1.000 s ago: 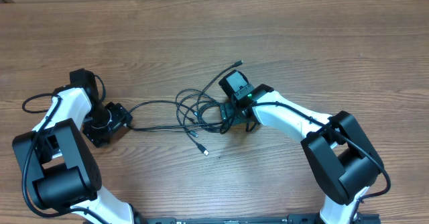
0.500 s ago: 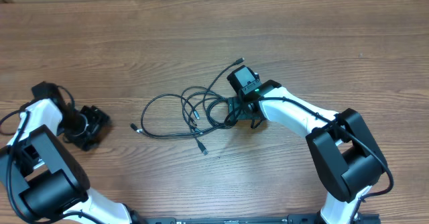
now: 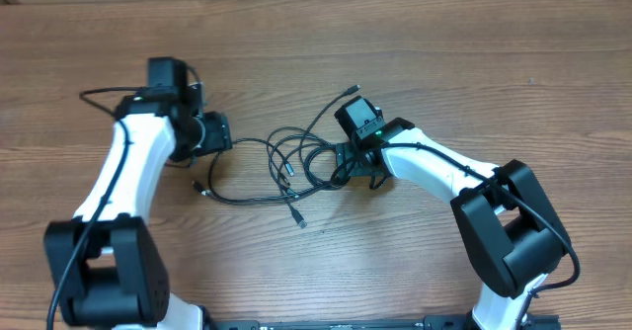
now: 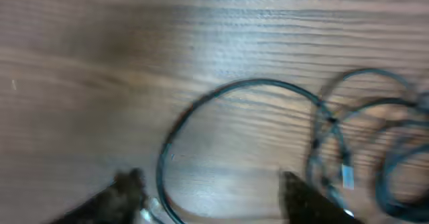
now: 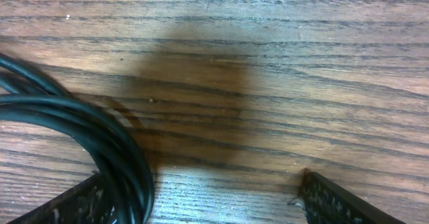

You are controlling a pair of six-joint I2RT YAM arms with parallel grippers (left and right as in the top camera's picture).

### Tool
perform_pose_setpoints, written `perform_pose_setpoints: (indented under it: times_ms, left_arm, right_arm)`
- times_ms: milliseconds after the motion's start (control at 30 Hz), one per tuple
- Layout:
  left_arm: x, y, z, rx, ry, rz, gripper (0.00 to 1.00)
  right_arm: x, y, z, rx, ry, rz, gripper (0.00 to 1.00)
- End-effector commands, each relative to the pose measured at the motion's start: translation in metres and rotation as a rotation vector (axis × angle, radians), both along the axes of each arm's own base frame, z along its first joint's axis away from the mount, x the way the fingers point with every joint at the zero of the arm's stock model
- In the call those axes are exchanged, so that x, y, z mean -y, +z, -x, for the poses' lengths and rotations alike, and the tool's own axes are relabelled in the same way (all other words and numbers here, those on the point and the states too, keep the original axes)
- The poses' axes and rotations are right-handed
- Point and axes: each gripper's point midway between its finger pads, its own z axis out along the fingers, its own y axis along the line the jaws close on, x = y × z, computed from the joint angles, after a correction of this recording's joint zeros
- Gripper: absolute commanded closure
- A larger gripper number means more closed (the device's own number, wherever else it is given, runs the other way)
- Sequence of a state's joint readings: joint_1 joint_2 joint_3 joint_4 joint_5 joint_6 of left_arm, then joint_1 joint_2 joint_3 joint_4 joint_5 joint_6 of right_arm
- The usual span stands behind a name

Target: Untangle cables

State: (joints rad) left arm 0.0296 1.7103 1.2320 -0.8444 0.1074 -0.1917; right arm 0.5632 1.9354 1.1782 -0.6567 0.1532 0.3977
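The cables [image 3: 286, 162] lie in a loose black tangle at mid-table, with plug ends at the left [image 3: 200, 186], front [image 3: 302, 223] and back [image 3: 353, 92]. My left gripper [image 3: 225, 132] sits just left of the tangle, pointing down. In the blurred left wrist view it [image 4: 214, 200] is open, and a cable loop [image 4: 234, 83] curves down between its fingers [image 4: 127, 187], close to the left one. My right gripper [image 3: 348, 167] hangs over the tangle's right edge. It [image 5: 208, 204] is open, with a bundle of cables [image 5: 100, 137] against its left finger [image 5: 80, 204].
Bare wooden tabletop [image 3: 444, 53] surrounds the tangle. The left arm's white link [image 3: 138, 162] runs from the front left. The right arm [image 3: 434, 172] reaches in from the front right. A thick black arm wire [image 3: 99, 95] loops at the left.
The left arm swung out to the far left edge, then up and right to the tangle's left side, its jaws narrowing. The right gripper shifted slightly up and right early on; cables have lain still since.
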Motion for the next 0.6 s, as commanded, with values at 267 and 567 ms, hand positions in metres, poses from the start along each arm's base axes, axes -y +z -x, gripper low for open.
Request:
perform_pose_setpoints:
  times_ms: [267,567]
  left_arm:
    - [-0.005,-0.086,-0.001,-0.166,-0.094,-0.154,0.39]
    - [-0.087,-0.125,0.041,-0.379,0.27,-0.385,0.27]
  right_arm:
    - [0.041,-0.048,0.031,-0.129,-0.022,0.167,0.12]
    - [0.042,-0.048,0.032,-0.133,-0.022,0.17,0.12]
